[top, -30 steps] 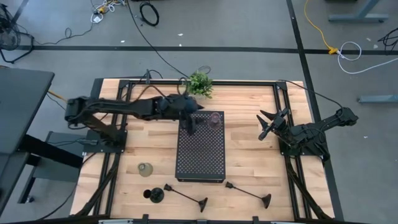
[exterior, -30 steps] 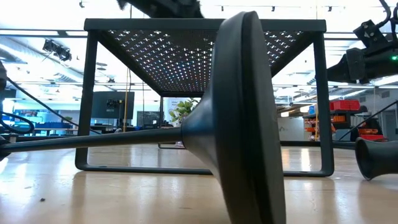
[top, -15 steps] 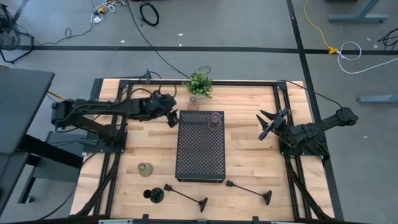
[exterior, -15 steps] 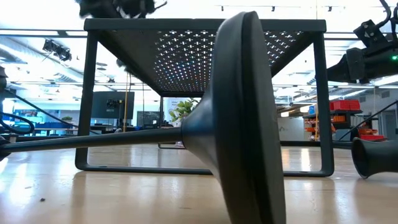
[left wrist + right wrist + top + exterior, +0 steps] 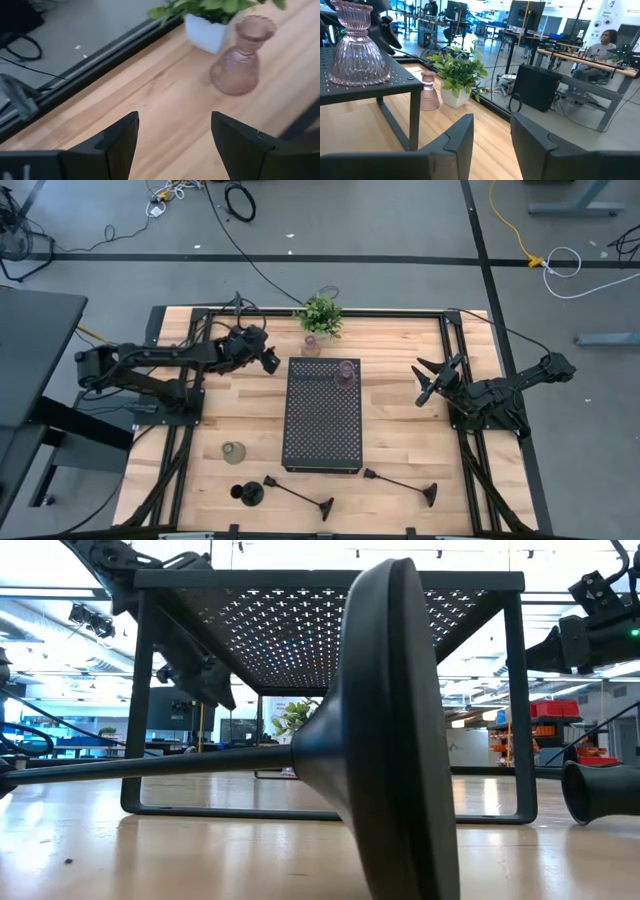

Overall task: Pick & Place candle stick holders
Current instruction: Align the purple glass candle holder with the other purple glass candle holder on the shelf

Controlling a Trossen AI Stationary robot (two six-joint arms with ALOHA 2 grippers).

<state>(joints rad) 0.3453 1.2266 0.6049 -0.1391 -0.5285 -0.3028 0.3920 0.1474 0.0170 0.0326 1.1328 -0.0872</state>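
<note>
One pinkish glass holder stands upright on the far end of the black perforated tray. A second pinkish one stands on the table beside the potted plant. The olive-green cup, a short black holder and two long-stemmed black holders, lying on their sides, are near the front edge. My left gripper is open and empty, left of the tray's far corner. My right gripper is open and empty, to the right of the tray.
The tray stands on legs above the table. In the low view one stemmed holder's round base fills the foreground. The metal frame rails run along the table's edges. People sit at desks in the room beyond.
My left gripper has drawn back from over the tray's far end, beside the pinkish holder there, toward the table's left edge, and has come down beside the tray. The holder stays upright on the tray. The second pinkish holder by the plant has come into view.
</note>
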